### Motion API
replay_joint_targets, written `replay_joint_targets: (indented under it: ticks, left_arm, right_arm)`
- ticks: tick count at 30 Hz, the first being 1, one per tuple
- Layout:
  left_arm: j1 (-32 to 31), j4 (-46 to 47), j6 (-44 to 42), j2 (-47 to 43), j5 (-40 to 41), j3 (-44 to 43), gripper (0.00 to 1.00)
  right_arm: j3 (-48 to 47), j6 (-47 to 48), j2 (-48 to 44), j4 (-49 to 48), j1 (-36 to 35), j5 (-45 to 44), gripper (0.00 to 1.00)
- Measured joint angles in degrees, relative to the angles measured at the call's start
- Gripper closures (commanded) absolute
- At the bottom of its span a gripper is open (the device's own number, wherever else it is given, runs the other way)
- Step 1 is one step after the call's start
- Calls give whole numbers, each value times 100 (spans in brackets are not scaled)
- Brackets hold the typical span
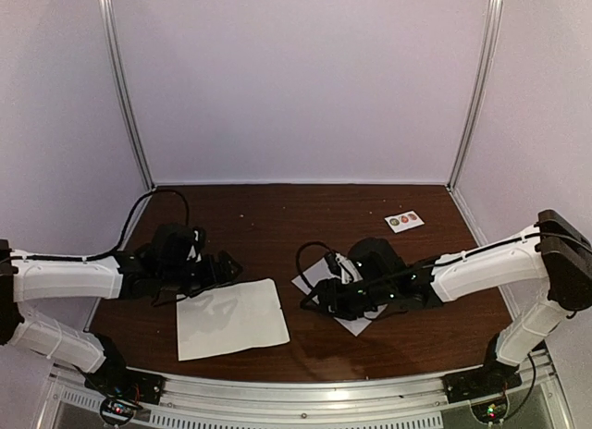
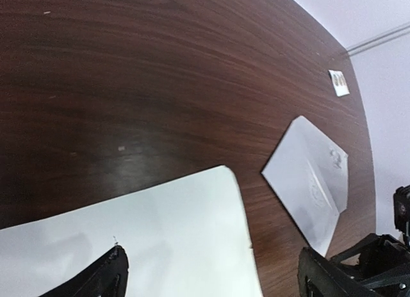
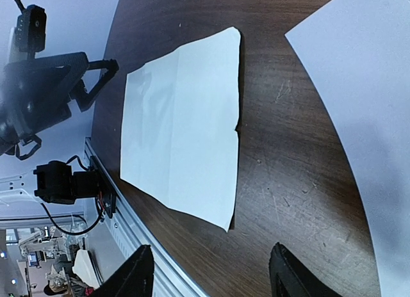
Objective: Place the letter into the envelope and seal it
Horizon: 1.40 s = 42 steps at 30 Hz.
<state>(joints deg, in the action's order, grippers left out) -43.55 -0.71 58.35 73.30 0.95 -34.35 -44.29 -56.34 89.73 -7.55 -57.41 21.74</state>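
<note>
Right gripper (image 3: 211, 265), jaws spread, empty, over bare wood just beside envelope (image 2: 311, 175): pale grey, crinkled paper, flat, mid-right of dark woodgrain table (image 2: 160, 86). Left gripper (image 2: 211, 271), jaws parted, empty, above letter (image 1: 229, 318): smooth white creased sheet. Sticker card (image 1: 404, 221) far right.

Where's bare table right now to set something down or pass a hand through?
Widest: the far half of the table, left of the sticker card. Also a narrow strip between the white sheet and the envelope. Crowded: mid-table, where the left gripper and right gripper hang over the papers.
</note>
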Motion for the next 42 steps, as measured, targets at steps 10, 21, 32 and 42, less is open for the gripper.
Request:
replay_joint_targets:
  ticks: [10,21,32,42]
  left_arm:
    - [638,-1093,-216,-1010,-275,918,4]
    - [640,-844,-280,-1088,-702,1298,4]
    - [640,-437,-540,-822,-1095,1381,4]
    - [645,-138,-619,-791,-1298,1480,4]
  right_arm:
    - [-2,-472,409,-293,-492,2,43]
    - [-48,-1003,938,-684,-876,-96,53]
    - [-63,-1554,1296,-1043,-1064,-361,62]
    - [-304,-1895,1611,-1126,-1134,-444,64]
